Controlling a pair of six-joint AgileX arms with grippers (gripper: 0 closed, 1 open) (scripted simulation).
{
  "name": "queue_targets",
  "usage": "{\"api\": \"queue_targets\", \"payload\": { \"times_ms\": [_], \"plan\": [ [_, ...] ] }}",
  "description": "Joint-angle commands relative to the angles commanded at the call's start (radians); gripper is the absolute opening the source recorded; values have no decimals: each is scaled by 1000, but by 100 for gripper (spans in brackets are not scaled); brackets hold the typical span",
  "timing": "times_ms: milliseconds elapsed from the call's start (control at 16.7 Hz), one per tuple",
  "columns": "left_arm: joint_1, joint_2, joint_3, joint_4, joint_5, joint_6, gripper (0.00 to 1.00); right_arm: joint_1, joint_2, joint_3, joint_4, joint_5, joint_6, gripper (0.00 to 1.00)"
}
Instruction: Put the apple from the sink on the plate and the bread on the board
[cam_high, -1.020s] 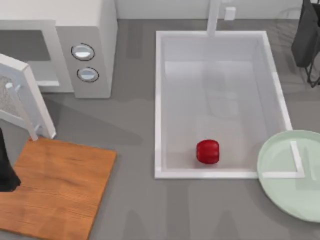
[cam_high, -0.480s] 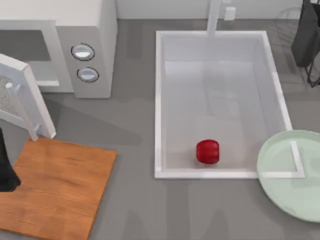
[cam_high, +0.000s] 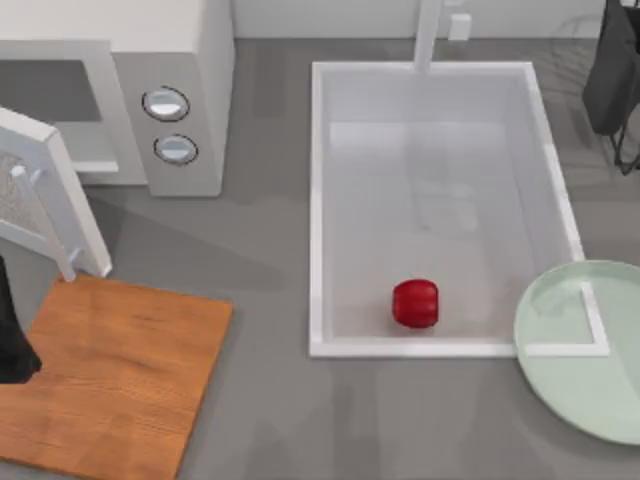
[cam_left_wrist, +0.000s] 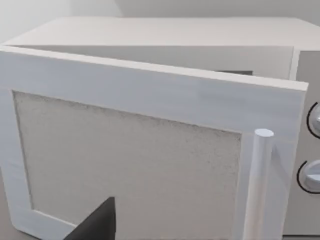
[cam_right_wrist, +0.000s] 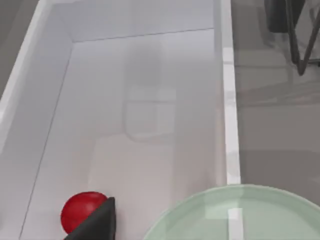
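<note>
While the microwave (cam_high: 150, 90) door (cam_left_wrist: 135, 150) is swung open beside the board (cam_high: 110, 385), the apple (cam_high: 415, 303) is seated in the sink (cam_high: 316, 200), near the plate (cam_high: 580, 390); neither gripper's state can be told.

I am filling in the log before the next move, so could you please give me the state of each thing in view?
Apple: lying in the sink, by its near wall, ungrasped.
Plate: bare, overlapping the sink's corner.
Board: nothing on it.
Microwave: its door stands open.
Left arm: at the board's left edge.
</note>
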Motion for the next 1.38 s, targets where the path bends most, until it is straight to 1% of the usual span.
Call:
{"api": "queue_targets", "payload": {
  "times_ms": [480,780,1020,1380],
  "plan": [
    [0,0,0,0,0,0,100,201,819,667,-417,2,206,100],
    [0,0,0,0,0,0,100,300,1240,990,-605,5,290,100],
    [0,0,0,0,0,0,100,345,1432,1142,-688,6,323,100],
    [0,0,0,0,0,0,100,353,1467,1171,-703,7,327,100]
  ]
}}
